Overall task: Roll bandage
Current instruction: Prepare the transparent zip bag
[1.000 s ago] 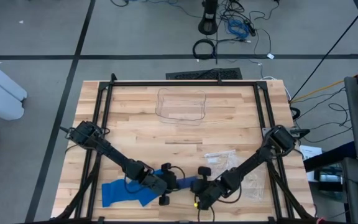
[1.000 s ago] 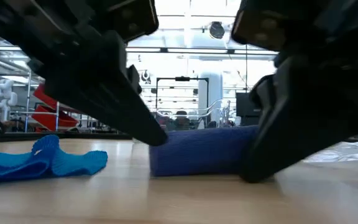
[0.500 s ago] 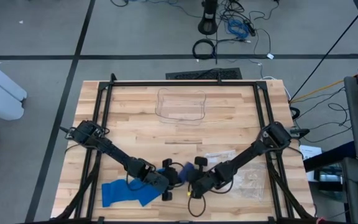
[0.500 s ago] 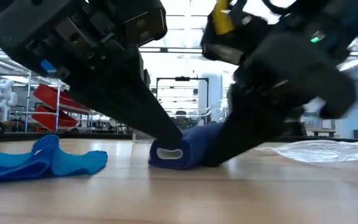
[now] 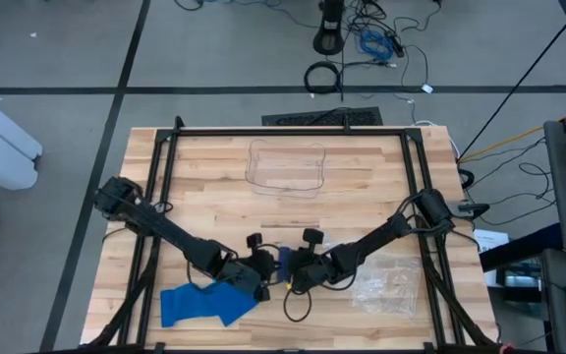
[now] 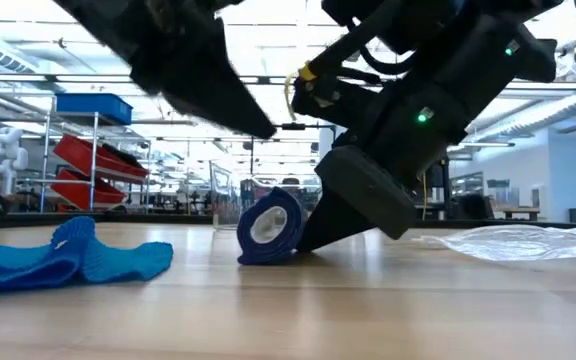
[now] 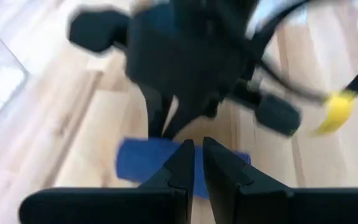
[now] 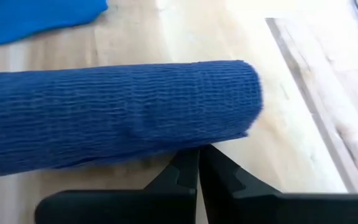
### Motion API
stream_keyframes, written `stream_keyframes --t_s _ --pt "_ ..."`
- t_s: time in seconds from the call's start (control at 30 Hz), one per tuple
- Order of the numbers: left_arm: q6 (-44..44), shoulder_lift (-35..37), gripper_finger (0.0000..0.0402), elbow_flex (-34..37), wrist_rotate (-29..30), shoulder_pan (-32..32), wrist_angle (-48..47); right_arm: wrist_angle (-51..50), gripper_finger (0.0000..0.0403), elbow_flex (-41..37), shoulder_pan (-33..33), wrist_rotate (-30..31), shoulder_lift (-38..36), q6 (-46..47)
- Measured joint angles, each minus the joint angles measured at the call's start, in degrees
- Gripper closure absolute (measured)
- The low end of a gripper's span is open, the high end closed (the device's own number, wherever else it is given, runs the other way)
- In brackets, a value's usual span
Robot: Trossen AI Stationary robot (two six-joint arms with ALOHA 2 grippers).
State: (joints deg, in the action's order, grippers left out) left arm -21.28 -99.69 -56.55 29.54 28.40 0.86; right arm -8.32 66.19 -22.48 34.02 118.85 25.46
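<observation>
A dark blue rolled bandage [image 6: 268, 228] rests tilted on the wooden table [image 5: 362, 187] near its front edge, its open end toward the low camera; it also shows in the high view [image 5: 283, 258]. My right gripper [image 8: 197, 163] is shut, with its tips at the roll's long side. My left gripper [image 7: 197, 158] is slightly open and empty. It hangs above and just left of the roll [image 7: 143, 167], clear of it in the low view [image 6: 266, 130]. A light blue bandage [image 5: 199, 305] lies loosely heaped at the front left. My right gripper's shut fingertips [image 8: 188, 163] meet the roll's long side [image 8: 166, 146] low down by the table, about midway along it. They come slanting down from the table's right and lie across the roll. The roll [image 6: 268, 228] leans tilted against them with its lower edge on the table.
A crumpled clear plastic bag [image 5: 381, 285] lies right of the grippers. A clear shallow container [image 5: 288, 165] stands at the far middle. A black frame [image 5: 293, 133] rims the table. Bare wood lies between the container and the grippers.
My left gripper has risen off the roll and tipped up. My right gripper has gone toward the table's far edge and pushed the roll. The roll has slid a little toward the far edge and turned about, and it now stands tilted with its open end showing.
</observation>
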Motion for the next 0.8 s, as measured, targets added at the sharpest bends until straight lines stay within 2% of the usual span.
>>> stream_keyframes --t_s 0.13,0.23,0.4,0.6,0.8 --pt "1.3 2.4 0.0361 0.0 0.9 0.0 -0.5 -2.1 0.0403 0.0 -0.8 0.4 -0.6 1.9" --pt "2.1 3.1 0.0361 0.0 1.0 0.2 -1.4 -7.2 0.0402 -0.1 -2.6 0.5 -2.1 5.9" --pt "-0.1 3.0 0.0361 0.0 1.0 0.5 -3.9 -16.3 0.0402 -0.3 -7.0 -0.7 -5.0 13.0" --pt "0.8 3.0 0.0361 0.0 2.7 0.5 -2.1 -23.5 0.0401 -0.4 -11.9 -1.5 -7.5 19.8" --pt "3.8 3.0 0.0361 -0.1 3.6 -0.6 -1.3 -36.9 0.035 -0.3 -14.2 -0.8 -8.9 28.2"
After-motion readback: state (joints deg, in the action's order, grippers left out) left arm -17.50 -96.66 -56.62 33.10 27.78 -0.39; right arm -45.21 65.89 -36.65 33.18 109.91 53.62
